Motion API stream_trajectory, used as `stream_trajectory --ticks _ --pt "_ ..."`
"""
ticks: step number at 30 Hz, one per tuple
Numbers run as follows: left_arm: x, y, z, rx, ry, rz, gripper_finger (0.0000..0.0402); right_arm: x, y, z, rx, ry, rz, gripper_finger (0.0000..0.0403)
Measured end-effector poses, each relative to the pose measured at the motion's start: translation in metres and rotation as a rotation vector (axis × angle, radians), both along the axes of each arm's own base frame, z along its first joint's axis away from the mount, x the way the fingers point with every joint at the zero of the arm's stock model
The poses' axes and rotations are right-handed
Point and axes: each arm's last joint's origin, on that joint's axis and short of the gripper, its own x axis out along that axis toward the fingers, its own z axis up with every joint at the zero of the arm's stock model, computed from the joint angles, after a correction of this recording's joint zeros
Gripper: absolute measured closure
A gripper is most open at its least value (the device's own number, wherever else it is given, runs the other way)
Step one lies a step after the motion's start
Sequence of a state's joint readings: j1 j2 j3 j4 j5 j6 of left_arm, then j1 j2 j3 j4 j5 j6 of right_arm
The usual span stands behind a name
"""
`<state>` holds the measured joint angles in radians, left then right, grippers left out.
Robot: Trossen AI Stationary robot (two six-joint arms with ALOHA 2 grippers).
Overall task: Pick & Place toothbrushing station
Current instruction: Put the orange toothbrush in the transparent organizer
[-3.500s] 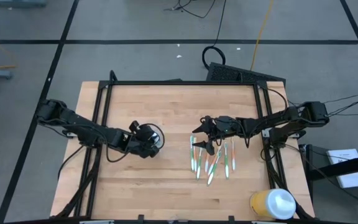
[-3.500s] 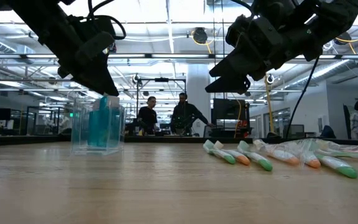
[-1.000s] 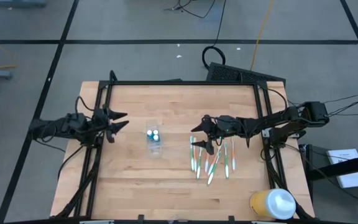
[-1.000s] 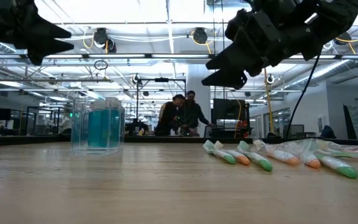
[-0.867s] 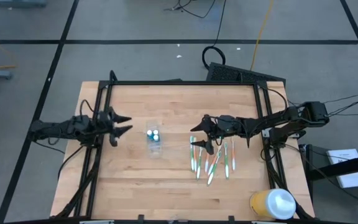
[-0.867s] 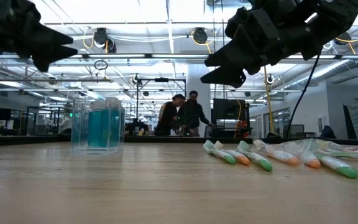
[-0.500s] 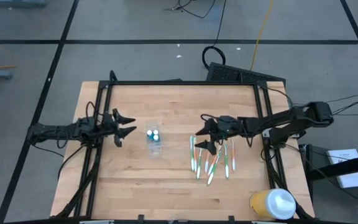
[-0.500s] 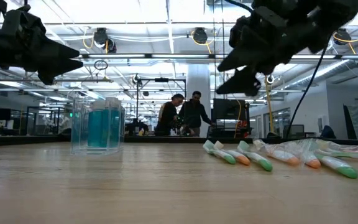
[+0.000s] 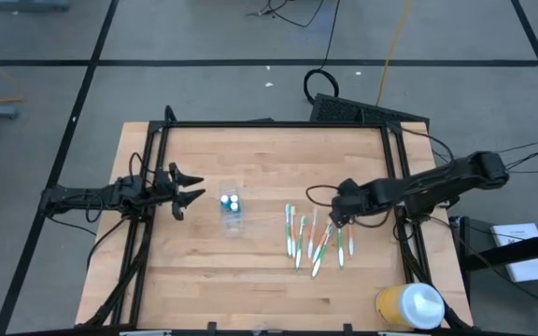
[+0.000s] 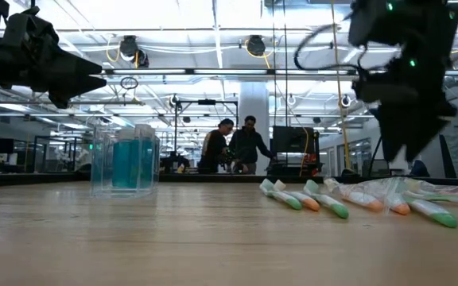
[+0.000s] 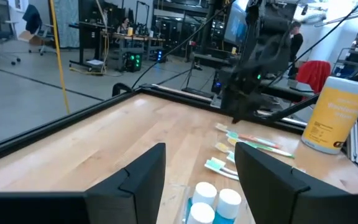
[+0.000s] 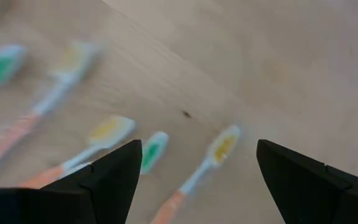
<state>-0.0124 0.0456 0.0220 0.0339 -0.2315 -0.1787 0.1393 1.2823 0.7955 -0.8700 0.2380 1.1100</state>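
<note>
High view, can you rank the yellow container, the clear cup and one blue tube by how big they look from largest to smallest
1. Yellow container, clearly largest.
2. Clear cup.
3. Blue tube, seen only as a small white cap inside the cup.
The view looks straight down, so this compares footprints, not heights.

Clear plastic cup (image 9: 232, 212) stands upright, table centre-left; holds three blue tubes (image 9: 231, 201) w/ white caps, upright, side by side. Toothbrushes (image 9: 316, 239), green, orange & white, lie flat in loose fan well right of cup; approx. seven, heads mostly toward far edge, some overlapping.
</note>
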Motion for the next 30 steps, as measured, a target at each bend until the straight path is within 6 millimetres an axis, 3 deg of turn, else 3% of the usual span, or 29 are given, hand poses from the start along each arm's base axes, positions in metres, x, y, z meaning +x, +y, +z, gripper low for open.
stream_trajectory --ticks 8,15,21,30 --pt "0.0 0.0 0.0 0.0 -0.001 0.001 0.0201 -0.01 0.0 -0.038 0.046 0.027 -0.076 0.0094" --pt "0.0 0.0 0.0 0.0 -0.003 0.002 0.0201 -0.017 -0.001 -0.054 0.065 -0.007 -0.116 0.0099" --pt "0.0 0.0 0.001 -0.001 -0.017 0.005 0.0201 -0.02 -0.003 -0.057 0.022 0.001 -0.14 0.014" --pt "0.0 0.0 0.001 -0.001 -0.017 0.005 0.0201 -0.019 -0.003 -0.057 0.008 -0.012 -0.124 0.0232"
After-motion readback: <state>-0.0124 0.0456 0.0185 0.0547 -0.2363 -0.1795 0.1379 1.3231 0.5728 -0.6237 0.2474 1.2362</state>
